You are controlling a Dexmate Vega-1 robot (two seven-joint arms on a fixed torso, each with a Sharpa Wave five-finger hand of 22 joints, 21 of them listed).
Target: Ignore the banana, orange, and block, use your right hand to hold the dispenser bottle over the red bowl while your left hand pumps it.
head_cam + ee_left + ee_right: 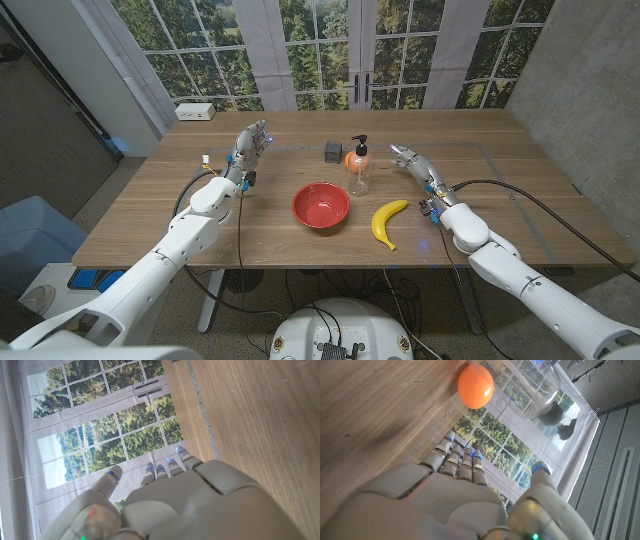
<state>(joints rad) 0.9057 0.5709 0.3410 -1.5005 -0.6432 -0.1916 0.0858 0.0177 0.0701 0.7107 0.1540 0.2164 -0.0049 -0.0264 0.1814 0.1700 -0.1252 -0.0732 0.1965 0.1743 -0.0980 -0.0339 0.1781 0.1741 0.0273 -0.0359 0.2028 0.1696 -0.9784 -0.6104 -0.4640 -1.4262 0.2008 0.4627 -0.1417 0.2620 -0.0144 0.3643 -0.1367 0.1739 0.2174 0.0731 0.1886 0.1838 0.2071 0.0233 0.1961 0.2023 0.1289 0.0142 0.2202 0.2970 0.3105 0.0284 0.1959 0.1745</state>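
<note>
Dispenser bottle (359, 167) stands behind the red bowl (320, 206), half hiding the orange (351, 160). Right hand (409, 158) and left hand (251, 141) hover spread, holding nothing.

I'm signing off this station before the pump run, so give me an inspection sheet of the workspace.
Surface: wooden table, no spills seen.
Job's things: dispenser bottle upright behind the red bowl, untouched.
Clutter: banana right of the bowl; orange and block by the bottle.
Hands: left hand and right hand open, holding nothing.
Cables: black cables along both arms.
Surroundings: white box at the far left corner; windows behind.
</note>
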